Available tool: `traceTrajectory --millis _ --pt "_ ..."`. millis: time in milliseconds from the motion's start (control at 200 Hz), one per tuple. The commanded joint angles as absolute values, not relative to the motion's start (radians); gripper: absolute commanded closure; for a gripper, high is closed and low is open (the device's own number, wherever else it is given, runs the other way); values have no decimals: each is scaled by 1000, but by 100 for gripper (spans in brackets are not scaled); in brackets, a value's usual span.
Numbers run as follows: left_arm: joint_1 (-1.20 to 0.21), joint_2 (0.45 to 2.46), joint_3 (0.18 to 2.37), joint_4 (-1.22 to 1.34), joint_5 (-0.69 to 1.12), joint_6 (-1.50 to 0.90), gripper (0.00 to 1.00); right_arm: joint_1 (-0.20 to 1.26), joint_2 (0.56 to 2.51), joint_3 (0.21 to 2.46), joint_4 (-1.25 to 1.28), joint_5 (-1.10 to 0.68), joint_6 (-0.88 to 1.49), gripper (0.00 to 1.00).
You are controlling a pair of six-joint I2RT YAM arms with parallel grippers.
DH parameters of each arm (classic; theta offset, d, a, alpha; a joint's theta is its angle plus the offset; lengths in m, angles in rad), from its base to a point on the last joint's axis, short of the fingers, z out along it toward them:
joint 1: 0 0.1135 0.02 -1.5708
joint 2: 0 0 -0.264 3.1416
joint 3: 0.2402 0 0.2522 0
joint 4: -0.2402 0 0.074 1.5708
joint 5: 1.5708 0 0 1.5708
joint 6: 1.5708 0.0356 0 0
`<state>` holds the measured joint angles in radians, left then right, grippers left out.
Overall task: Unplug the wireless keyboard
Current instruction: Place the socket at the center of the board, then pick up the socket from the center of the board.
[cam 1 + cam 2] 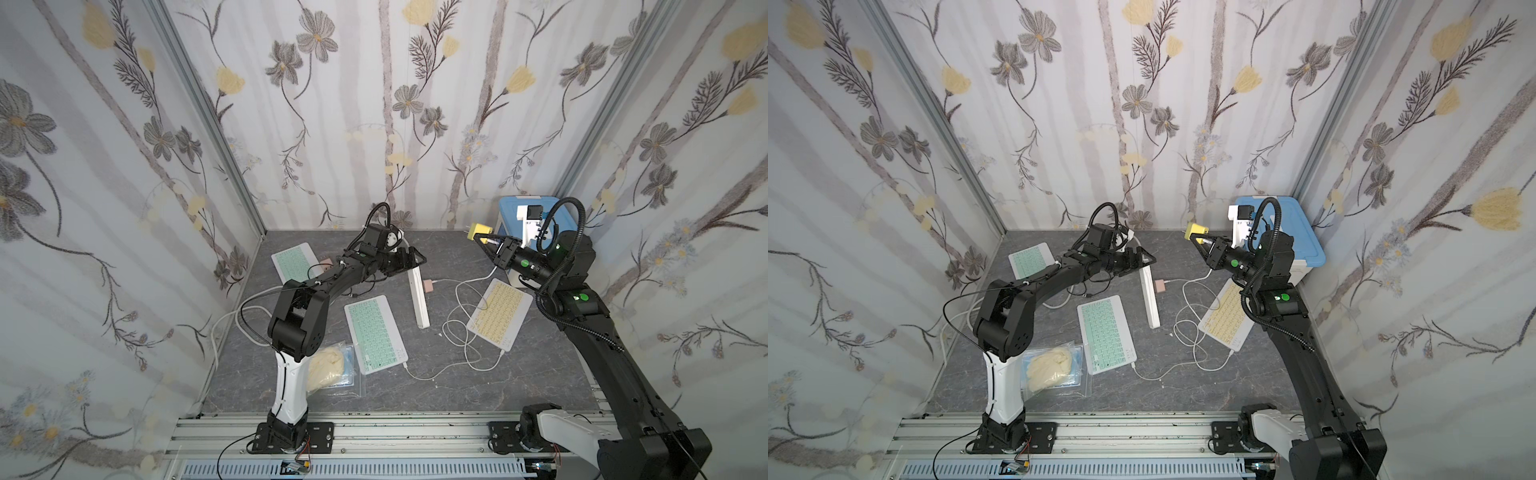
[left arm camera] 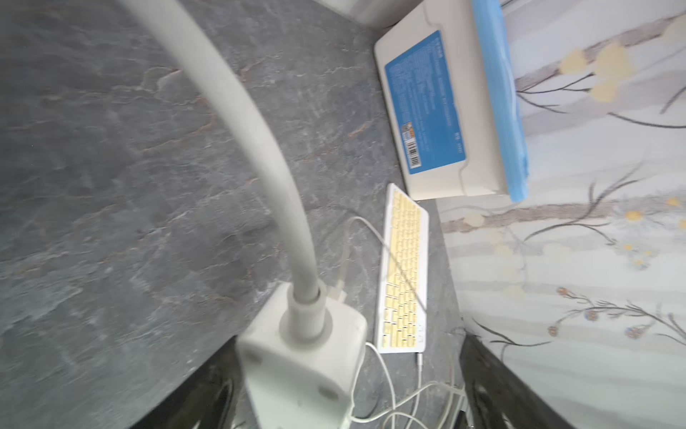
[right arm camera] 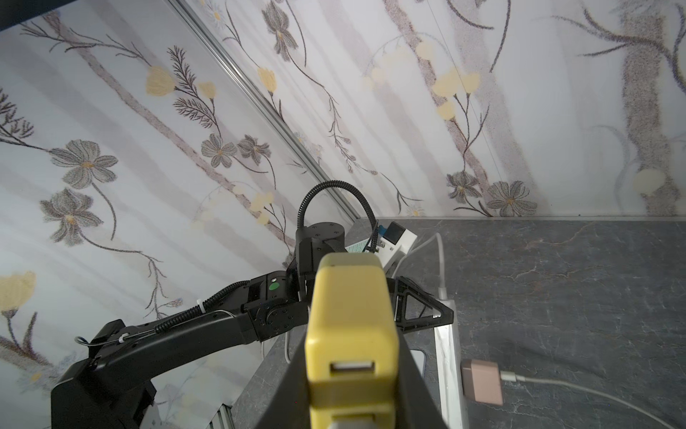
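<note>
My right gripper [image 1: 484, 239] is shut on a yellow charger [image 1: 478, 230], held in the air over the back right of the table. In the right wrist view the yellow charger [image 3: 350, 334] fills the space between the jaws and its upper USB port is empty. The yellow keyboard [image 1: 500, 312] lies below with a white cable [image 1: 478, 365] in its near end. My left gripper [image 1: 415, 259] stands open around the far end of the white power strip [image 1: 420, 303]. In the left wrist view the strip's end [image 2: 300, 356] and thick cord [image 2: 260, 148] sit between the spread jaws.
A pink charger [image 1: 428, 285] is plugged into the strip's side. Two green keyboards lie at centre [image 1: 374, 334] and back left [image 1: 293, 259]. A blue-lidded box [image 1: 511, 208] stands at back right, and a plastic bag [image 1: 328, 368] lies by the left arm's base. White cables loop across the table.
</note>
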<state>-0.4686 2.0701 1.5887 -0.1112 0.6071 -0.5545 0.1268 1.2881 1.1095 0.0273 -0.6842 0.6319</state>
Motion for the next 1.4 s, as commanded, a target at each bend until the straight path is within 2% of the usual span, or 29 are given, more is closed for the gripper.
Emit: traceTrajectory --millis 0,180,325,410,639,734,839,924,1049,1154,1269,1399 --pt "-468 2116 1615 -164 592 -492 18 127 1302 1097 69 -688 650 100" --pt "-469 2208 1693 -114 612 -540 18 127 1305 1080 59 -687 643 100" --pt "-487 2150 1623 -67 610 -527 17 127 1305 1065 42 -683 630 100" --pt "-505 2104 1565 -105 555 -505 16 127 1314 1055 43 -683 629 100" --pt "-613 2092 1585 -343 340 -470 22 127 1351 1045 71 -692 640 100" --pt "-649 2136 1646 -443 215 -512 30 127 1352 1037 71 -693 638 100" --pt "-681 2182 1690 -458 176 -544 37 127 1348 1024 70 -696 637 100" --pt "-702 2215 1736 -478 143 -564 49 127 1342 1017 59 -696 628 100" --pt "-715 2276 1819 -542 82 -575 55 127 1329 1004 57 -694 626 100" --pt "-710 2305 1861 -547 43 -586 73 127 1325 998 59 -704 631 100" --pt "-682 2333 1931 -534 57 -587 88 127 1322 988 78 -718 649 100" --pt "-628 2382 2037 -511 118 -597 96 131 1325 970 136 -746 691 100"
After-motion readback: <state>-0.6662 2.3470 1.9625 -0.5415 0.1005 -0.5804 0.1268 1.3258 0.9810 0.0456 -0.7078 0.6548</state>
